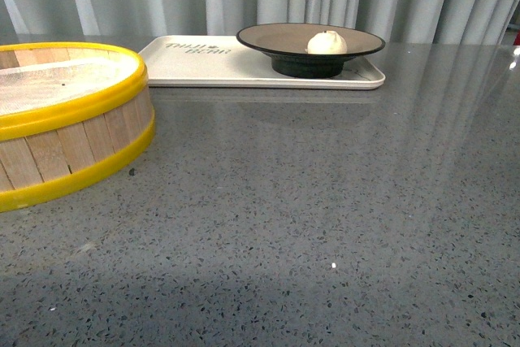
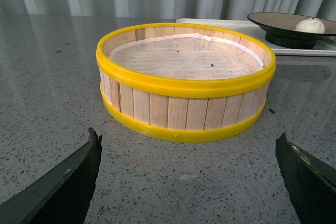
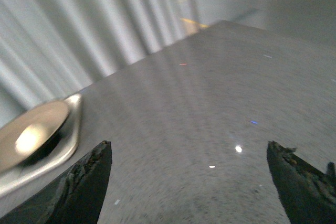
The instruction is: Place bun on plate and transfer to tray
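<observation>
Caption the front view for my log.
Bun on plate, plate on tray; steamer basket alongside.

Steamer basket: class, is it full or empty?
Empty. The steamer basket shows only its bare white liner; the bun sits on the plate.

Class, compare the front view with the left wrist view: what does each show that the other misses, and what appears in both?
Only the front view shows the dark lettering on the flat cream-white tray. Only the left wrist view shows the left gripper's dark fingers, spread apart, and the yellow-rimmed wooden steamer basket's whole ring. Both show the creamy-white bun on the black-rimmed brown plate, standing on that tray.
</observation>
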{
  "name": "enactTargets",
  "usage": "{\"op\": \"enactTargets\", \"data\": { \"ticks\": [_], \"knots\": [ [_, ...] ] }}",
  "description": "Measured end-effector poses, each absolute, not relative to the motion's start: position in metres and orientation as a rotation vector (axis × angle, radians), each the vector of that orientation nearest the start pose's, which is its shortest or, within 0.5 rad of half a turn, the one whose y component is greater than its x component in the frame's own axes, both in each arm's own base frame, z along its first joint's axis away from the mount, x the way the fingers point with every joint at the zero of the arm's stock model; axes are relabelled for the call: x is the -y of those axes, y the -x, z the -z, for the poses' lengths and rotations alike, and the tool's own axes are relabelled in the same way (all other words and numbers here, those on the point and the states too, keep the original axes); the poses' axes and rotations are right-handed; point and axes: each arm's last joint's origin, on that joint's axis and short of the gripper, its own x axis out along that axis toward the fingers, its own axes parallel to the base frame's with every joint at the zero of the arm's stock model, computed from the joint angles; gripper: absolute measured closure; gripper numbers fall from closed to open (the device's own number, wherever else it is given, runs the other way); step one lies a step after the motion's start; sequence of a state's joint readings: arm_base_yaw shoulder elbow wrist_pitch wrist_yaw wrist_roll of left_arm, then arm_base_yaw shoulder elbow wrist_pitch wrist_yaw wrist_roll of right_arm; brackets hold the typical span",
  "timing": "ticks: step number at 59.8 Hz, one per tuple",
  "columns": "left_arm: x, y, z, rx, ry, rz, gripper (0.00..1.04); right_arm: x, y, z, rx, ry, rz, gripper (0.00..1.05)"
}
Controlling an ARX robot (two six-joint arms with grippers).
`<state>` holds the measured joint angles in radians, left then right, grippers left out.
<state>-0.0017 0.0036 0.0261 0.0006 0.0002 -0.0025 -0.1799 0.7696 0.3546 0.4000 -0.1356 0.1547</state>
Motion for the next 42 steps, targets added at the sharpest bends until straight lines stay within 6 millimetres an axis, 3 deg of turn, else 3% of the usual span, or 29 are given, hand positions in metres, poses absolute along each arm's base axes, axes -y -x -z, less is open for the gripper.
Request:
{"op": "enactTargets", "data": {
  "ticks": [7,13,20,42],
  "knots": [
    [0.000,-0.096,-0.172,0.023,0.003,0.000,0.07,0.003,-0.148,-0.219,-0.014,-0.039,0.012,0.62],
    [0.000,-0.096,-0.172,0.023,0.002,0.002,0.07,0.000,-0.141,-0.212,-0.001,-0.020,-0.005,0.77],
    [0.000,-0.096,-0.172,0.023,0.003,0.002,0.07,0.000,-0.134,-0.201,-0.002,-0.009,0.003,1.03],
    [0.000,-0.096,-0.172,0.023,0.003,0.002,0.07,0.000,-0.120,-0.182,-0.002,-0.005,0.002,1.03]
  ]
}}
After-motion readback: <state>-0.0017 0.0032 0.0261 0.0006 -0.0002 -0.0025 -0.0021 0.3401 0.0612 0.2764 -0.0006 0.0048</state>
